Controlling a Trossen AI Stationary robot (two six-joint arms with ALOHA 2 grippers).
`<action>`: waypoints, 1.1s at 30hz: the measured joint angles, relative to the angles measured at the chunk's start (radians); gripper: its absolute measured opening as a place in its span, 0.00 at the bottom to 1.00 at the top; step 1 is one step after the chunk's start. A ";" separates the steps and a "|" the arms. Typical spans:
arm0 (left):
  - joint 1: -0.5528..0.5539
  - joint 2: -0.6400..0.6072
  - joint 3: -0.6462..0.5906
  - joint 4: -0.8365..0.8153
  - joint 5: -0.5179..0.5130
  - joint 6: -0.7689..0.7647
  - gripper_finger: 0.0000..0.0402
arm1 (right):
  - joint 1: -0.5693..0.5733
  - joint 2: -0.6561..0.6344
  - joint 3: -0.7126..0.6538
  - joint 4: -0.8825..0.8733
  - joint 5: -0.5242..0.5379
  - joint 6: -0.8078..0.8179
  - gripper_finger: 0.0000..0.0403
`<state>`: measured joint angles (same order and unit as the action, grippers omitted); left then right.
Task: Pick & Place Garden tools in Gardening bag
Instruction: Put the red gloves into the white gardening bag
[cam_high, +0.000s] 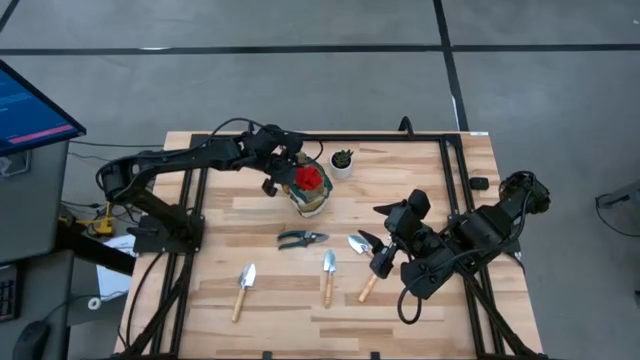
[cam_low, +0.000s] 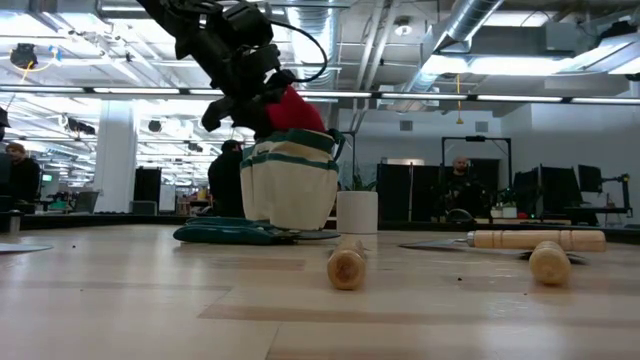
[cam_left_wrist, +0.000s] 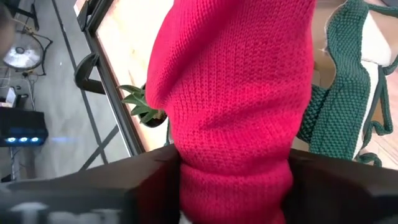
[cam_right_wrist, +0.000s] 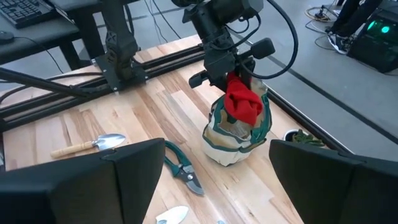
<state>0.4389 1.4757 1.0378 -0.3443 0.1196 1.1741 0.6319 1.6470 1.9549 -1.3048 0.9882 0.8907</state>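
Pale wooden tabletop (cam_high: 420, 170) planks run beneath both my arms, with grey floor around and a wide hall with people behind. My left fingers (cam_right_wrist: 231, 70) are clamped on the red knitted item (cam_high: 310, 178), which hangs from them straight down into the mouth of the gardening bag (cam_right_wrist: 235, 134); the beige bag with green trim stands upright directly under them. Just beyond the bag from my left fingers sits the small white pot (cam_high: 342, 163) with its dark plant. On the near side of the bag, between my two arms, the dark pruning shears (cam_high: 301, 239) lie flat. My right gripper (cam_high: 383, 255) hovers high with its fingers spread wide and holding nothing; a trowel (cam_high: 361, 246) with a wooden handle lies below them. Farther out from my right fingers lie a narrow trowel (cam_high: 327, 274) and then another trowel (cam_high: 243, 289), each apart from the others on the bare planks.
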 joint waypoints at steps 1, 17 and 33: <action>0.000 0.000 0.000 0.000 0.000 0.000 0.36 | 0.000 0.000 0.000 0.000 0.000 0.001 0.70; -0.013 -0.025 -0.002 -0.008 -0.105 -0.003 0.61 | -0.007 0.000 0.000 -0.001 0.000 0.001 0.70; -0.013 -0.202 -0.003 -0.091 -0.061 -0.056 0.60 | -0.064 0.000 -0.001 0.000 -0.040 -0.056 0.70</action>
<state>0.4255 1.2733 1.0352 -0.4349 0.0589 1.1184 0.5675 1.6470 1.9541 -1.3045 0.9484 0.8346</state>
